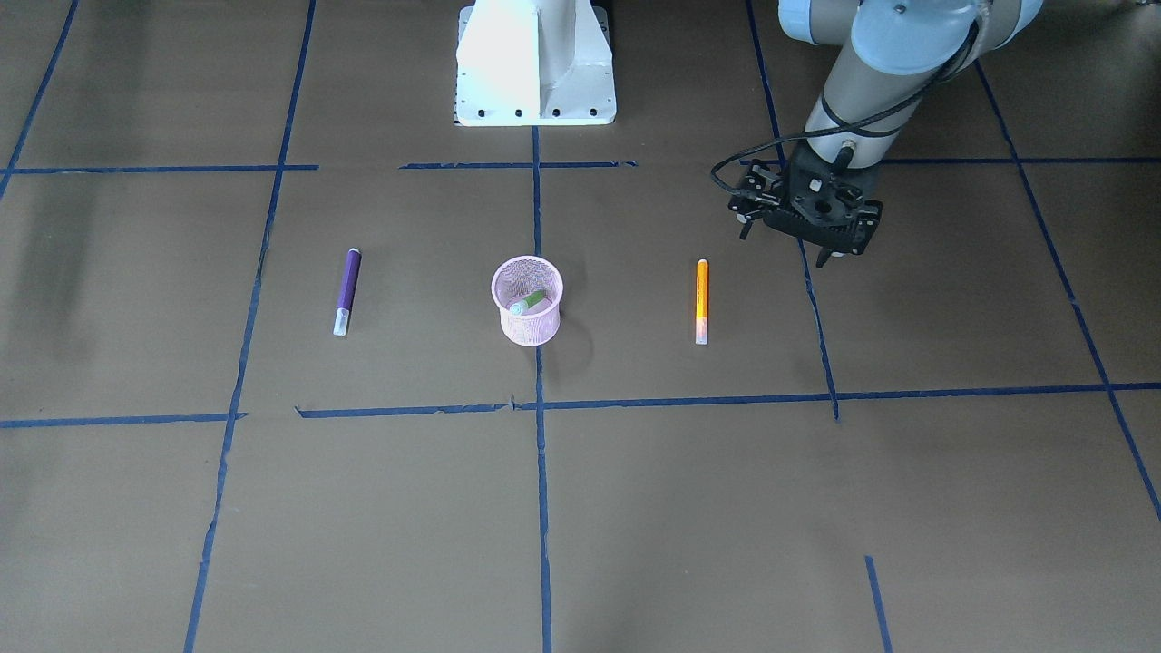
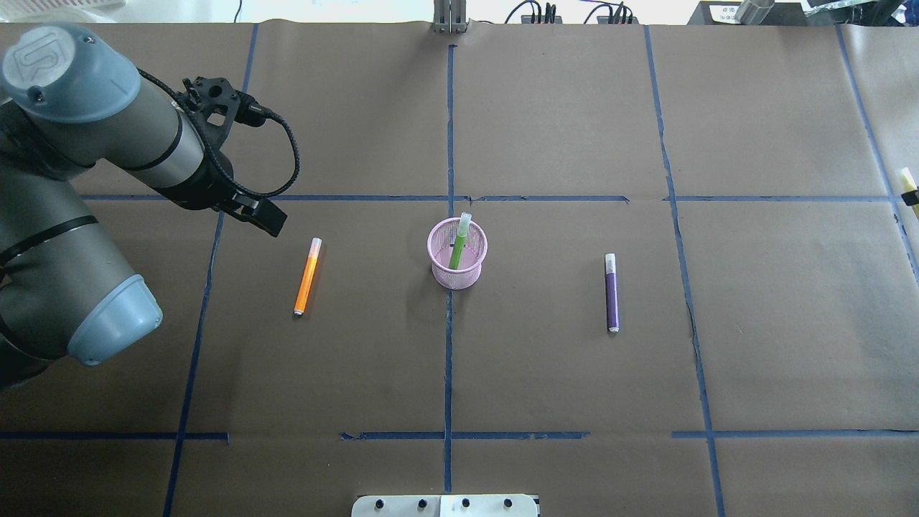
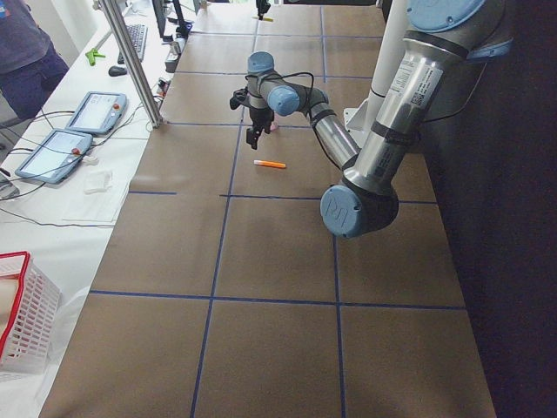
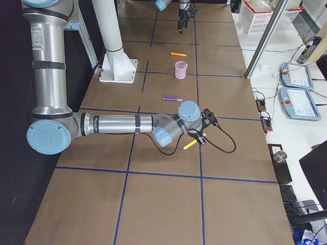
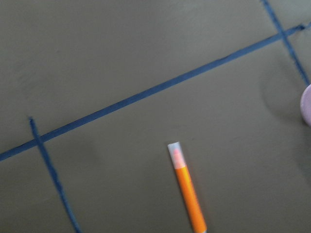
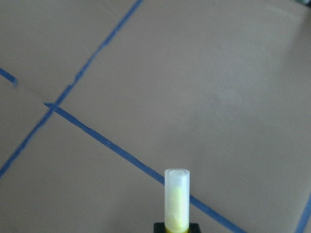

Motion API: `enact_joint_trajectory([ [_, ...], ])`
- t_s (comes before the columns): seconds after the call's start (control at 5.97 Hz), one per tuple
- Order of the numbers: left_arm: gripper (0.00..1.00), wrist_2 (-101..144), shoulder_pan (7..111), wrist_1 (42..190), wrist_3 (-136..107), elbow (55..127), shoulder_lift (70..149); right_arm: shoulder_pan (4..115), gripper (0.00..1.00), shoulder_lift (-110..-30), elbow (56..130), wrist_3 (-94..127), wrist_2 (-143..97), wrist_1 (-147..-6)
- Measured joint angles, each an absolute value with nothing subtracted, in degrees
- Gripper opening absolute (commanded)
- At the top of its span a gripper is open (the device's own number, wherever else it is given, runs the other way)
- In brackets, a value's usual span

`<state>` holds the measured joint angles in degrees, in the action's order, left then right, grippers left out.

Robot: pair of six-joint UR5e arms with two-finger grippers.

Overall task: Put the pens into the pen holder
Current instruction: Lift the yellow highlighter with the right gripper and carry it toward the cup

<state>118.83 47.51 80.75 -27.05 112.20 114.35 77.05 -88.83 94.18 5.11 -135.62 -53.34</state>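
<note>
One pen in, three to go

My left gripper (image 1: 785, 247) hangs released near the orange pen (image 2: 306, 277), placed to pick it. The green pen (image 2: 459, 244) leans in the cup (image 2: 459, 276); the purple pen (image 2: 612, 294) lies beyond. My right gripper (image 4: 199, 141) clenches a yellow pen (image 6: 176, 199), well apart.

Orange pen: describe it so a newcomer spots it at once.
Start at the pink mesh pen holder at the centre of the table. Beside it, toward the left arm, the orange pen lies flat. Its orange barrel sets it apart; the purple pen lies opposite.
</note>
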Motion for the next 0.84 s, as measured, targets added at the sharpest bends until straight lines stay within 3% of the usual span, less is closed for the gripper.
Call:
enact_joint_trajectory([
  [0.5,1.0,119.1,48.3,79.7,-25.1,112.4,114.2,70.6,0.0,-79.3,101.1,21.7,-133.7,-48.3],
  [0.84,1.0,119.1,48.3,79.6,-25.2,112.4,114.3,56.3,0.0,-73.6,105.4,40.7,-115.0,-46.5],
])
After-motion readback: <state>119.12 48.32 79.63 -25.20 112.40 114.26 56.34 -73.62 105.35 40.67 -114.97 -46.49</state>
